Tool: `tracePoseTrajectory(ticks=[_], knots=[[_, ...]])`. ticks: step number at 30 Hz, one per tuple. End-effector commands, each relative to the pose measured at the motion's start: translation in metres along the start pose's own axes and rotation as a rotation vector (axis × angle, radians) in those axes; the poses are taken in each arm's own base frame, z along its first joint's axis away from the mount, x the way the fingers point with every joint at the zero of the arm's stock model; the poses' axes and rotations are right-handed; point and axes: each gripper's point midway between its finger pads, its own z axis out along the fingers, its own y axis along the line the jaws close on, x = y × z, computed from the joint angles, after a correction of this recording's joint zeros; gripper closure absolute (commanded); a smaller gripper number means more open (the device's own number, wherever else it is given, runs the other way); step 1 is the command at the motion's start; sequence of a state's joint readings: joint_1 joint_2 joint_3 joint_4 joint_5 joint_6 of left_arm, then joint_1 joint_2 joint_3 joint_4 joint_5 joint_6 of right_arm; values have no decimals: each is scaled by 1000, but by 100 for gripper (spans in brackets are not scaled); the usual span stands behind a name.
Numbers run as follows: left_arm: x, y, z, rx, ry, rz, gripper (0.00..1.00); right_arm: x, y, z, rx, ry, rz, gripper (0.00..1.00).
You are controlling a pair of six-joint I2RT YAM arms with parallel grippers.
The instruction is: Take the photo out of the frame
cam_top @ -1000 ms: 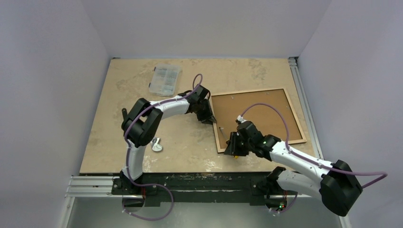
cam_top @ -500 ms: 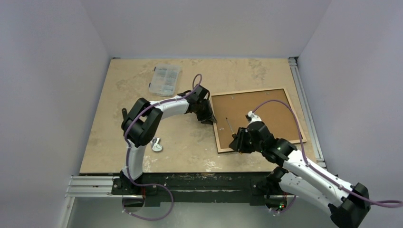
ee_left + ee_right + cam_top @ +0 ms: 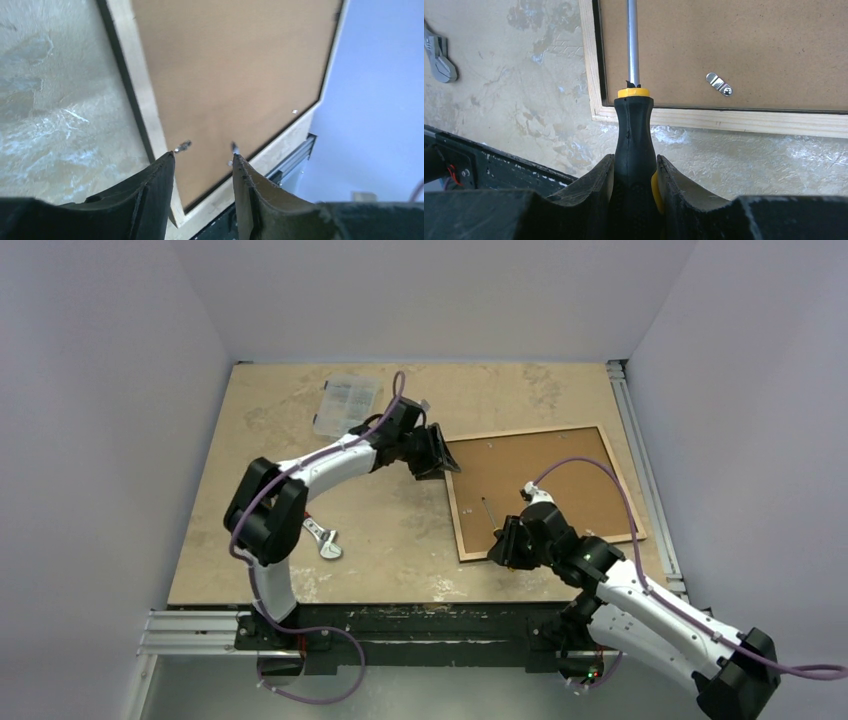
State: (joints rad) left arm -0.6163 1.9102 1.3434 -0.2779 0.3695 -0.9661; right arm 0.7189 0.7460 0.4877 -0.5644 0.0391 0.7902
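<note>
The frame point(image 3: 560, 475) lies face down on the table, brown backing point(image 3: 235, 75) up, pale wooden edge point(image 3: 724, 120) around it. The photo is hidden under the backing. My left gripper point(image 3: 447, 462) hovers over the frame's far left corner, open point(image 3: 202, 156), nothing between its fingers; small metal clips point(image 3: 183, 146) show just past the fingertips. At the frame's near left corner my right gripper point(image 3: 505, 545) is shut point(image 3: 634, 159) on a black-and-yellow screwdriver point(image 3: 634, 120), whose shaft point(image 3: 632, 40) reaches over the backing. A metal turn clip point(image 3: 719, 84) sits to the right of the shaft.
A clear plastic parts box point(image 3: 345, 400) stands at the back left of the table. A small wrench point(image 3: 325, 542) lies near the front, left of the frame. An aluminium rail point(image 3: 640, 460) runs along the table's right edge beside the frame.
My left gripper has opened and its arm has shifted toward the frame's far left corner. My right arm has swung its elbow rightward, carrying the screwdriver a little further over the backing.
</note>
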Motion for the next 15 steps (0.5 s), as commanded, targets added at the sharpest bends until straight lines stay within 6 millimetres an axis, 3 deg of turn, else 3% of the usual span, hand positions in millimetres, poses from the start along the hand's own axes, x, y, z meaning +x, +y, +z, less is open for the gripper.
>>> tracePoseTrajectory(ticks=[1, 3, 10, 15], knots=[[-27, -44, -65, 116, -133, 118, 55, -18, 16, -4, -37, -48, 9, 100], [-31, -50, -88, 125, -168, 147, 54, -19, 16, -2, -28, -47, 4, 100], [-38, -58, -177, 93, -320, 269, 51, -23, 42, 6, -114, -9, 4, 100], [-34, -52, -230, 51, -409, 367, 48, -33, 75, 11, -153, -14, -44, 100]])
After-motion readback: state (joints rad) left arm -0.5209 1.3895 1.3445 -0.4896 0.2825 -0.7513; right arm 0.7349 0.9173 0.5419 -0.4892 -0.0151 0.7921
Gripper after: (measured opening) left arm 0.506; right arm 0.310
